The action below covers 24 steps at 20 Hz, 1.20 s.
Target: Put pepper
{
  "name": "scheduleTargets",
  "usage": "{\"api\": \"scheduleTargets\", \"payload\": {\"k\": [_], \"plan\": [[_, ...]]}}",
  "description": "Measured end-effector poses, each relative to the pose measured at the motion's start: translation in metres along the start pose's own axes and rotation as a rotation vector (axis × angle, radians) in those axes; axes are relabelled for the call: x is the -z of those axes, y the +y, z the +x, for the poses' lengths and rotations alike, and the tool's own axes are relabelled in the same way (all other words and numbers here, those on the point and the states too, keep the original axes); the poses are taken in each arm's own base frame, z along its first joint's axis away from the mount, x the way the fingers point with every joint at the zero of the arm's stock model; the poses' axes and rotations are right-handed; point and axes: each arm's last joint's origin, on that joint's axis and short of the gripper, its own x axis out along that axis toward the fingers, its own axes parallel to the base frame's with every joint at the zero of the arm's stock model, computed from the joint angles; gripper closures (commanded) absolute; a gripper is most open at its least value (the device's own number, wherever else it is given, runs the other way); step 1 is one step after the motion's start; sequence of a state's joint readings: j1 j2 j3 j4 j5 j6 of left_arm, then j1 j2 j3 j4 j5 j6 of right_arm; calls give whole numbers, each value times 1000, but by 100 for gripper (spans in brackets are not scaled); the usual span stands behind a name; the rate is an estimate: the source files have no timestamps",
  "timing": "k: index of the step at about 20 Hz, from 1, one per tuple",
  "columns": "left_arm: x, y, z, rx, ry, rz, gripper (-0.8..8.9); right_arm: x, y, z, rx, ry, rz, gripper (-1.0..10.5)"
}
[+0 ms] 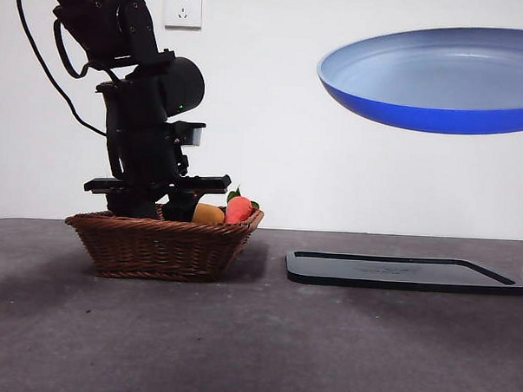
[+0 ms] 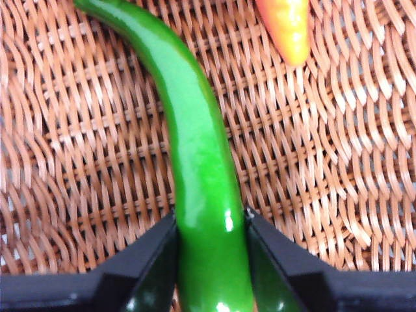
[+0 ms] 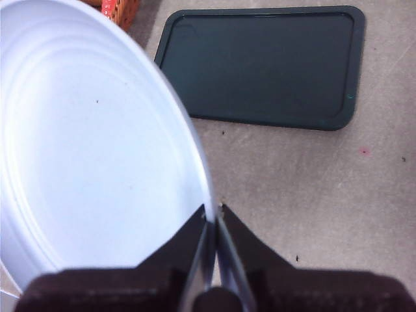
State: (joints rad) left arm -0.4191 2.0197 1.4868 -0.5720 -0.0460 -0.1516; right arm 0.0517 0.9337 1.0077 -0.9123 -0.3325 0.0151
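Pepper gripped in the basket, plate held ready, nothing delivered yet.

Nearest the front edge of the desk is bare grey surface; behind it, toward the left, sits the wicker basket [image 1: 164, 244], and to the right lies the dark tray [image 1: 406, 272], empty. Inside the basket the left gripper [image 2: 211, 244] has its jaws pressed against both sides of the green pepper [image 2: 195, 149], which lies on the weave beside a yellow-orange fruit [image 2: 286, 26] and a red fruit [image 1: 238, 210]. The right gripper [image 3: 213, 224] pinches the rim of the blue plate [image 1: 440, 78], held aloft over the tray. Lifting the pepper and placing it, probably on the plate, remains.
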Motion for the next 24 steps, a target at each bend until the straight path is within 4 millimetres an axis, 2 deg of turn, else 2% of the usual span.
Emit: {"api": "scheduleTargets", "payload": {"k": [3, 6, 10, 13, 16, 18, 20, 24], "plan": [[0, 0, -4, -1, 6, 0, 729, 0, 0, 0, 0, 0, 0, 941], [-5, 1, -29, 7, -47, -3, 729, 0, 0, 1, 0, 3, 1, 941], [-12, 1, -89, 31, -192, -6, 729, -5, -4, 12, -1, 31, 13, 941], [-9, -3, -137, 85, -284, 7, 729, -9, -10, 29, -4, 83, 41, 941], [2, -18, -191, 203, -395, 57, 729, -16, -18, 56, -34, 138, 78, 941], [11, -35, -216, 280, -442, 111, 729, -20, -22, 73, -76, 156, 110, 941], [21, -58, -224, 351, -426, 178, 729, -23, -27, 89, -96, 174, 147, 941], [38, -106, -205, 407, -315, 324, 729, -22, -30, 103, -94, 216, 202, 941]]}}
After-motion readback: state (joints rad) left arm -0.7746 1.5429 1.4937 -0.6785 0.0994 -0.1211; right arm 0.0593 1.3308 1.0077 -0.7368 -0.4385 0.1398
